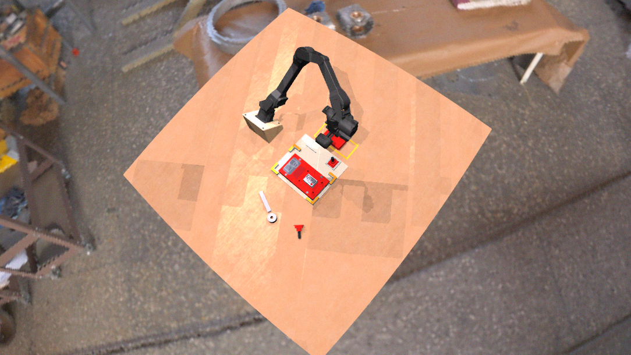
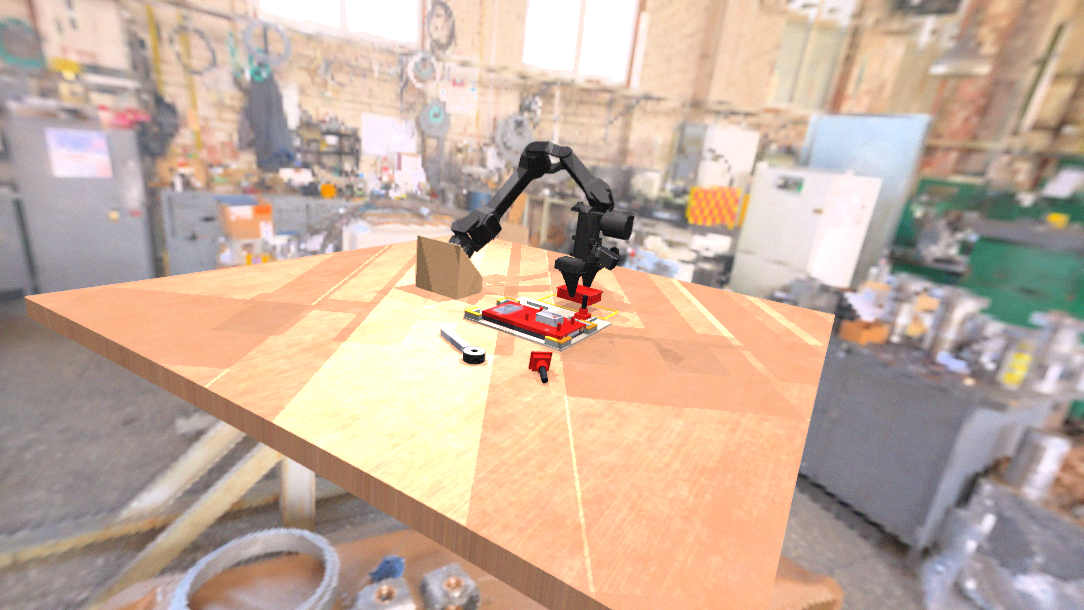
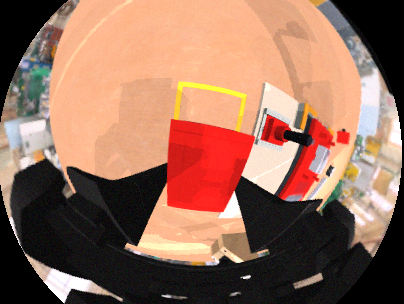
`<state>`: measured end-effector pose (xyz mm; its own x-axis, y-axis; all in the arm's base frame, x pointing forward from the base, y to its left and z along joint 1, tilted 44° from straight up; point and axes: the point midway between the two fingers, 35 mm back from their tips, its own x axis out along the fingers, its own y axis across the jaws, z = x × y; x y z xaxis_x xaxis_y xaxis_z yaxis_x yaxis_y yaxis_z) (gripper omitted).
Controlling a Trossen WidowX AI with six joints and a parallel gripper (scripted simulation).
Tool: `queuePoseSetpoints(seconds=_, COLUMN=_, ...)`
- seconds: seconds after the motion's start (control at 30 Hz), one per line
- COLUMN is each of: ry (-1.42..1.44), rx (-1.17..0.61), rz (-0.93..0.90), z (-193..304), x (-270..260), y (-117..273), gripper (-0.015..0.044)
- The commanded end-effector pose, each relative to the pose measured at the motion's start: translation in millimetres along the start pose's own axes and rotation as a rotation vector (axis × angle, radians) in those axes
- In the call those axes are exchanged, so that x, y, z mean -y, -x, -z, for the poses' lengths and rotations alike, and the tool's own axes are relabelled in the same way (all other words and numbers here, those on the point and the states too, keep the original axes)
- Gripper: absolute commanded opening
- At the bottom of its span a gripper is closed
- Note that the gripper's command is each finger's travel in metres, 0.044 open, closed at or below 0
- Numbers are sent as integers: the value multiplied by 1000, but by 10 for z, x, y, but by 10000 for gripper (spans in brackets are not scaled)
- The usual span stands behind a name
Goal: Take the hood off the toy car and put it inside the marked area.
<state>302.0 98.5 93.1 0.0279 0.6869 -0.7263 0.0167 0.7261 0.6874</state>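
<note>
My gripper (image 3: 203, 172) is closed on the red hood (image 3: 206, 165), one black finger (image 3: 126, 199) at lower left of the wrist view and the other at lower right, with the flat red panel clamped between them and filling the centre of that view. Just beyond the hood's upper edge lies the yellow outline (image 3: 209, 102) marking the area on the surface (image 3: 166, 37); the hood overlaps its near side. In the exterior view the hood (image 2: 579, 294) sits low under my gripper (image 2: 577, 286), right of centre in the frame; whether it touches the surface I cannot tell.

In the top view the gripper (image 1: 332, 137) and hood (image 1: 339, 141) lie within the yellow outline (image 1: 350, 152), a little above the centre of the frame. Just below and to the left of it is the pale base plate (image 1: 315, 152) carrying the red toy car (image 1: 303, 175), with orange corner brackets around it. A small red block with a black peg (image 1: 332, 162) stands on the plate's right side.

Further down the frame, well apart from the car, lie a white strip (image 1: 264, 201), a grey ring (image 1: 271, 217) and a small red-and-black piece (image 1: 298, 229). My arm's tan mounting block (image 1: 263, 125) is at upper left of the car.
</note>
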Motion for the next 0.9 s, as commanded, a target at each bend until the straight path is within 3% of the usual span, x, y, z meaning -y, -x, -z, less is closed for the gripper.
queuePoseSetpoints(seconds=0.0, ry=-3, rx=1, rz=-5, z=0, x=-7, y=-11, gripper=0)
queuePoseSetpoints(seconds=0.87, ry=-3, rx=1, rz=-6, z=-1, x=-10, y=-139, gripper=0)
